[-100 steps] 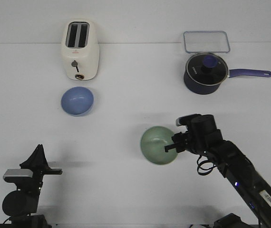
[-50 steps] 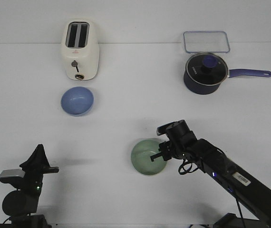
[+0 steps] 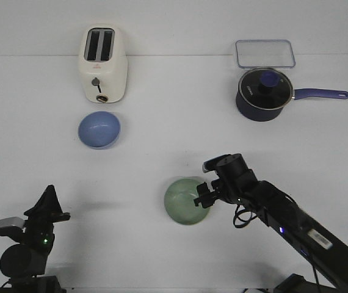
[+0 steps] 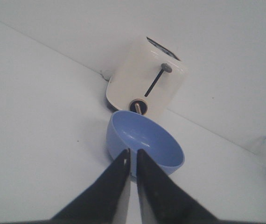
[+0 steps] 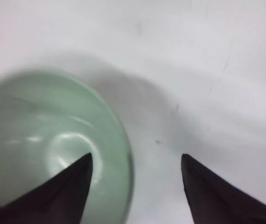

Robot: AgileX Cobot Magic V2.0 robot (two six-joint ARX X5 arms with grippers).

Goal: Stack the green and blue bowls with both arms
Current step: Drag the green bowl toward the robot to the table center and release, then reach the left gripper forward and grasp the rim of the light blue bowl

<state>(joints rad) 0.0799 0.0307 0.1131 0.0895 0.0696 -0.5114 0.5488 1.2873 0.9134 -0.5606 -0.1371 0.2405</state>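
Note:
The pale green bowl (image 3: 185, 201) sits on the white table in front of centre. My right gripper (image 3: 201, 196) is open at its right rim. In the right wrist view the gripper (image 5: 136, 156) straddles the rim: one finger is over the inside of the green bowl (image 5: 44, 135), the other over bare table, clear of the rim. The blue bowl (image 3: 99, 129) stands upright in front of the toaster. My left gripper (image 3: 50, 192) is shut and empty at the front left. In the left wrist view the shut gripper (image 4: 133, 150) points at the blue bowl (image 4: 147, 140), still well short of it.
A cream toaster (image 3: 102, 64) stands just behind the blue bowl. A dark navy saucepan (image 3: 264, 94) with a lid and a long handle is at the back right, with a clear lidded container (image 3: 265, 54) behind it.
My right arm has moved the green bowl left and toward the front of the table, and its jaws now stand open. The left wrist has turned in place.

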